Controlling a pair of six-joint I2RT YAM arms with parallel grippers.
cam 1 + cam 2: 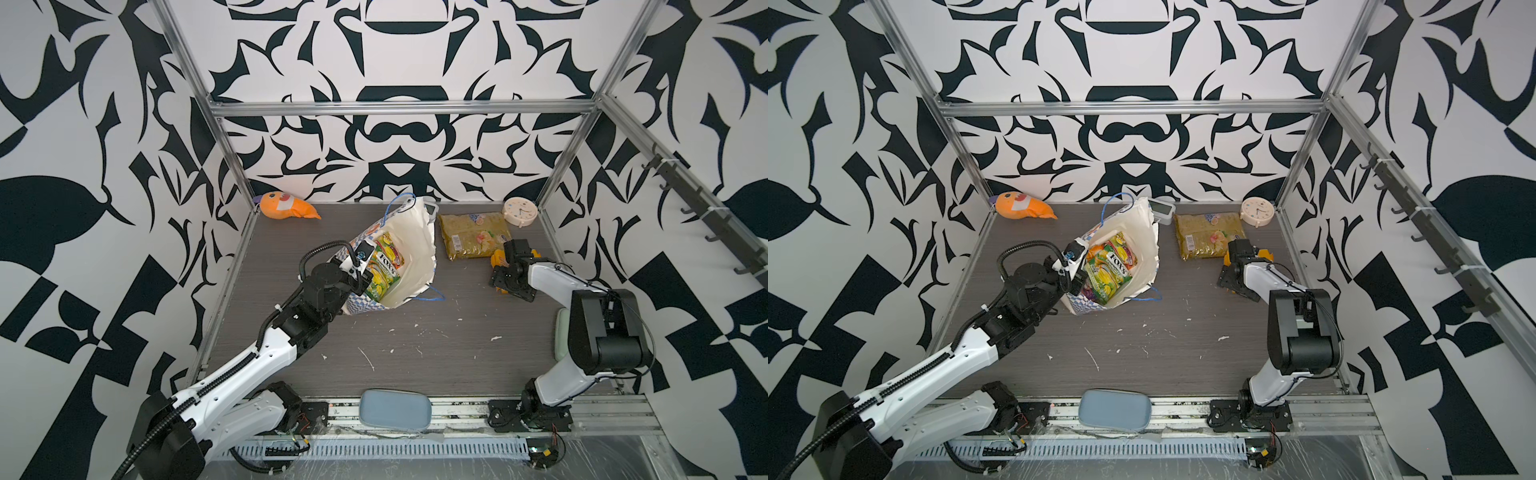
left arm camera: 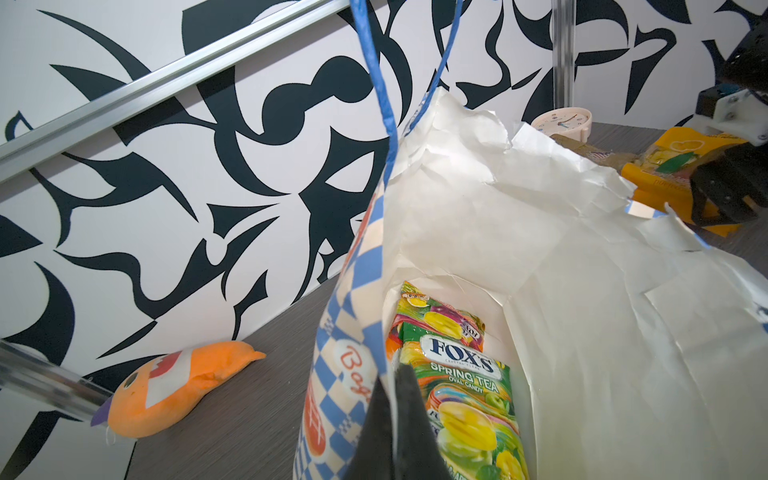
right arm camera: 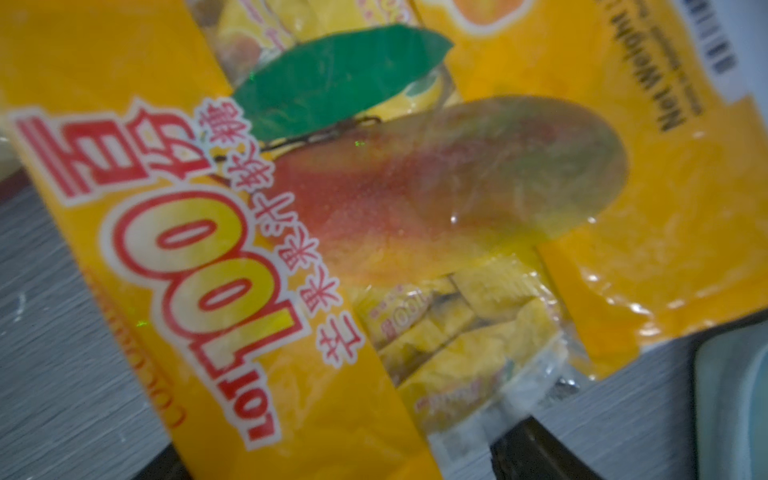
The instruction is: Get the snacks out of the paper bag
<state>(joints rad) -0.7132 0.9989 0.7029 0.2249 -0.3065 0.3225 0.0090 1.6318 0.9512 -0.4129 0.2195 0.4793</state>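
Left wrist view looks down into the open mouth of the paper bag (image 2: 498, 228), where a green-yellow FOX'S packet (image 2: 461, 382) marked "Spring Tea" stands against the near wall with a second FOX'S packet (image 2: 440, 320), purple and orange at its top, tucked behind it. The left gripper (image 2: 395, 436) is closed tight on the bag's rim, with the paper edge pinched between its dark fingers beside a blue cord handle (image 2: 380, 104). In both top views the bag sits left of centre on the counter (image 1: 415, 353), tilted so that its white inside faces up. Past the bag's right side a large olive-gold packet (image 1: 473, 235) lies flat on the counter, near a round cream clock (image 1: 520, 212) in the back corner. Just in front of that packet lies one yellow-orange mango packet. The right gripper (image 2: 725, 187) hangs low over it with its jaws spread wide. From where I stand I cannot tell whether its fingers touch the plastic, and nothing looks clamped. An orange plush toy (image 1: 286, 205) lies against the back wall on the far left, well apart from the bag.
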